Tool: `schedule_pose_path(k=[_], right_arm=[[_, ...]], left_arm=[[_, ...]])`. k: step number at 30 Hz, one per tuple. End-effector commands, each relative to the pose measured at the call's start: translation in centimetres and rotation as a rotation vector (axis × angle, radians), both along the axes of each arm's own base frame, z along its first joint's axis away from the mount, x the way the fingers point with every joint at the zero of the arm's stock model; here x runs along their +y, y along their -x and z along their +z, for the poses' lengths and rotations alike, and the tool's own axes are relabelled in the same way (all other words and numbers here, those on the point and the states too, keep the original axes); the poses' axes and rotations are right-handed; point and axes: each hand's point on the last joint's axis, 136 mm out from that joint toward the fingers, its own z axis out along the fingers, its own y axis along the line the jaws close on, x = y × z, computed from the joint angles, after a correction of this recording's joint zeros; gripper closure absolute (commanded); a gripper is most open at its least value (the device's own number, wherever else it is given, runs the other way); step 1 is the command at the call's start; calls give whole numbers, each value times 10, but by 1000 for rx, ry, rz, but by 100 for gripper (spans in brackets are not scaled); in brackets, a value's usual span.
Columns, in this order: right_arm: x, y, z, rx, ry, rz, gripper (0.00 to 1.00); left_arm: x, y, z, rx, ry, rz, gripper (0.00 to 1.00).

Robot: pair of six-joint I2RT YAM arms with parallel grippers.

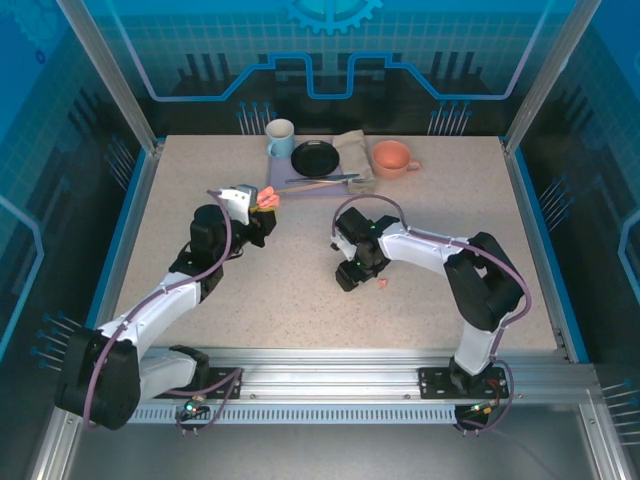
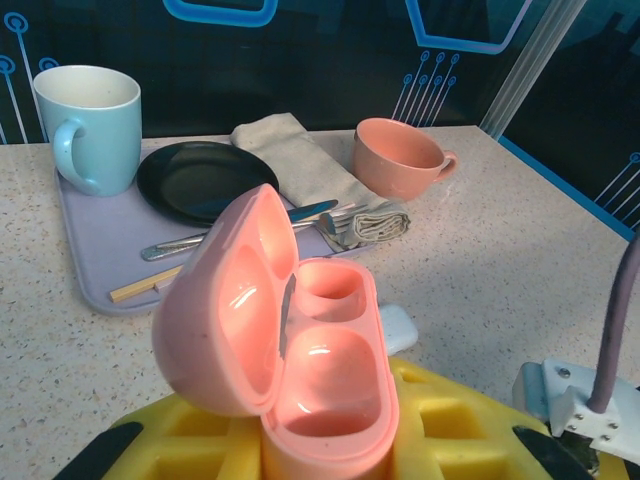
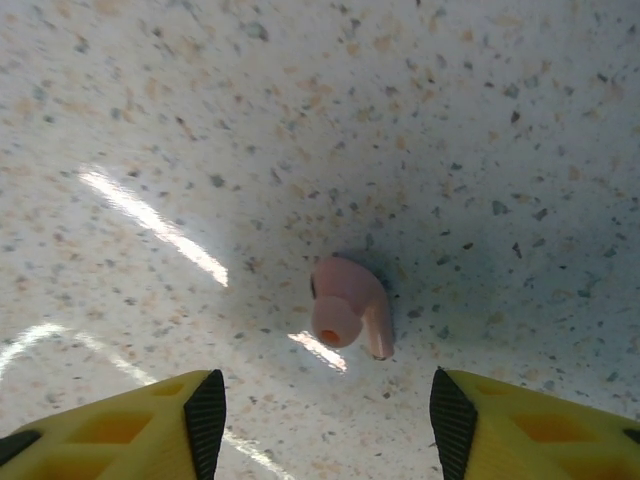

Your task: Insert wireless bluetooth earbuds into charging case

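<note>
My left end effector [image 1: 260, 208] clamps the open pink charging case [image 2: 300, 340]; my right end effector [image 3: 320, 425] stands open, with a pink earbud [image 3: 348, 318] beneath it on the worktop [image 3: 150, 100].

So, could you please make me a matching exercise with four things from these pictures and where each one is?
1 charging case
2 pink earbud
3 blue mug
4 salmon cup

A on the lilac tray
B on the bare table, below the open right end effector
C beside the grey napkin
D held in the shut left end effector, lid open

Pairs: 1-D, 2-B, 3-A, 4-C
</note>
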Motion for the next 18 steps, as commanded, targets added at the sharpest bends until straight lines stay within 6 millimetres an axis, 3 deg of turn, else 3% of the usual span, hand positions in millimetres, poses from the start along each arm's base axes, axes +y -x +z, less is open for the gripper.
schedule_pose_path(k=[1, 6, 13, 18], right_arm=[[-9, -8, -5, -2, 53, -3, 41], [-19, -33, -2, -31, 67, -68, 44], [-47, -85, 26, -59, -39, -292, 47], [-36, -79, 42, -61, -155, -289, 47]], left_arm=[[-1, -6, 18, -34, 35, -5, 100], [-1, -6, 17, -31, 35, -3, 100], [-1, -6, 17, -30, 39, -6, 100], [-1, -6, 16, -28, 39, -3, 100]])
